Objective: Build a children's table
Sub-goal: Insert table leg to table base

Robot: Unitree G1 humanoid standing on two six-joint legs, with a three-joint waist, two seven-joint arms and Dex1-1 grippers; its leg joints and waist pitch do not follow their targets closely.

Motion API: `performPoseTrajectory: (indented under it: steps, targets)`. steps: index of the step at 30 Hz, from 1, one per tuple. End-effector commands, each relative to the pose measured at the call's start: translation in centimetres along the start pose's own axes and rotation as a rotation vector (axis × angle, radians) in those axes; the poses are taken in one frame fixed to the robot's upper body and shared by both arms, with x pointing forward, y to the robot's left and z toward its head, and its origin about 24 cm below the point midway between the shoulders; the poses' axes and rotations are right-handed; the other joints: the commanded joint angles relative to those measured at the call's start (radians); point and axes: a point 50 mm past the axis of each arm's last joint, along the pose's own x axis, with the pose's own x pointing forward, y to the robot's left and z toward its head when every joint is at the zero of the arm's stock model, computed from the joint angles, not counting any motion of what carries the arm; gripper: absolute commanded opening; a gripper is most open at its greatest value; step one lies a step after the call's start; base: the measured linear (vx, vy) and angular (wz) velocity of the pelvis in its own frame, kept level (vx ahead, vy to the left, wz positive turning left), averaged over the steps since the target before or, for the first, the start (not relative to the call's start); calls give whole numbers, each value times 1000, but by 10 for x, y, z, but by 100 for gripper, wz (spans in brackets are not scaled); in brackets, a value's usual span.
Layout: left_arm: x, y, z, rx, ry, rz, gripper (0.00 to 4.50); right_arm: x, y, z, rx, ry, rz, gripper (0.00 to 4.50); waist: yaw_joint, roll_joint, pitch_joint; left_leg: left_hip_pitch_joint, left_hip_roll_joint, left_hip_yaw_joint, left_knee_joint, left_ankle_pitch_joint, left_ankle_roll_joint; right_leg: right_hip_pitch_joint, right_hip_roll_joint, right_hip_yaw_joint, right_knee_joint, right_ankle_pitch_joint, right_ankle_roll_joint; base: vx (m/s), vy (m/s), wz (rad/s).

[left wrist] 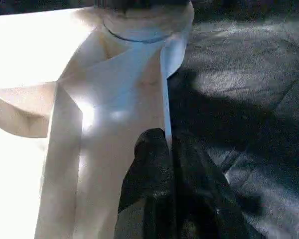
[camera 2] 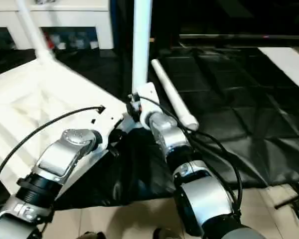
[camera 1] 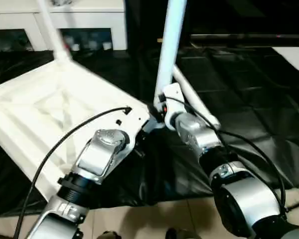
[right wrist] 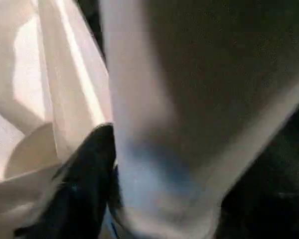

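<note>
1. The children's table (camera 1: 40,109) lies upside down on the black-covered tabletop (camera 1: 249,99), ribbed underside facing up, on my left side.
2. One white leg (camera 1: 51,30) stands upright in the far corner of the children's table.
3. A second leg (camera 1: 169,45) stands upright at the near right corner, between my two arms.
4. A third leg (camera 1: 199,102) lies flat on the black cover, just to the right of that second leg, slanting away from its base.
5. My left hand (left wrist: 169,144) is at the near right corner. Its black fingers (left wrist: 149,164) are pressed together, pinching the thin white side wall of the children's table just below the round corner socket (left wrist: 144,25).
6. My right hand (camera 1: 162,104) sits at the foot of the second leg, right where it meets the corner. In the right wrist view the leg looms very close; I cannot tell whether this hand is clamped on it or standing loose around it.
7. Both silver forearms reach in from the near edge, over pale floor tiles (camera 1: 154,214).
</note>
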Motion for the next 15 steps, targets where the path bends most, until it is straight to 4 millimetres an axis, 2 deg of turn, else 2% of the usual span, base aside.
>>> performPoseTrajectory:
  steps: [1, 2, 3, 4, 5, 6, 8, 10, 12, 13, 15]
  targets:
    - [-7, -10, 28, 82, -142, -93, 0, -4, -3, -26, 18, 112, -1, 345, 7, 9, -59, 18, 50, -15, -79, -434, -6, 33, -81, 61, -83, -392, -151, 0, 0, 0]
    - [-8, -10, 27, 80, -137, -96, 0, -4, -4, -24, 11, 103, 7, 352, 8, 9, -60, 15, 51, -14, -80, -408, -2, 37, -79, 61, -80, -367, -156, 0, 0, 0]
    - [-8, -9, 26, 85, -136, -103, 0, -4, -5, -21, 1, 90, 17, 355, 13, 14, -64, 17, 53, -10, -79, -369, 6, 39, -77, 62, -75, -318, -170, 0, 0, 0]
    - [-8, -8, 26, 86, -134, -107, 0, -4, -5, -20, -6, 82, 23, 355, 16, 13, -66, 21, 55, -3, -76, -339, 13, 35, -74, 64, -73, -268, -189, 0, 0, 0]
    - [-8, -7, 25, 92, -133, -115, 0, -5, -7, -17, -19, 71, 35, 365, 16, 12, -70, 20, 54, -1, -73, -319, 18, 39, -72, 64, -67, -242, -197, 0, 0, 0]
    - [-10, -5, 23, 104, -130, -132, 0, -7, -9, -13, -43, 51, 58, 389, 21, 12, -73, 15, 53, 3, -71, -272, 32, 46, -71, 64, -61, -195, -210, 0, 0, 0]
    - [-10, -4, 22, 110, -129, -140, 0, -8, -11, -11, -51, 45, 67, 397, 26, 14, -78, 10, 54, 8, -65, -195, 55, 52, -70, 64, -48, -106, -229, 53, -17, 0]
    - [-12, -1, 19, 134, -126, -176, 0, -13, -16, -8, -89, 27, 101, 397, 35, 18, -88, 14, 52, 11, -55, -93, 88, 56, -65, 61, -31, 38, -265, 26, -9, 0]
    - [-13, 3, 16, 138, -121, -205, 0, -20, -21, -7, -117, 15, 141, 397, 42, 19, -87, 17, 53, 15, -51, -70, 113, 55, -63, 61, -29, 84, -278, 0, 0, 0]
    - [-13, 3, 16, 141, -120, -209, 0, -21, -22, -8, -122, 15, 148, 397, 47, 17, -87, 16, 54, 16, -51, -79, 116, 60, -66, 60, -30, 70, -277, 0, 0, 0]
    - [-13, 6, 14, 151, -118, -223, 0, -27, -24, -9, -140, 14, 178, 397, 54, 19, -87, 19, 55, 16, -52, -97, 108, 59, -64, 60, -33, 28, -269, 0, 0, 0]
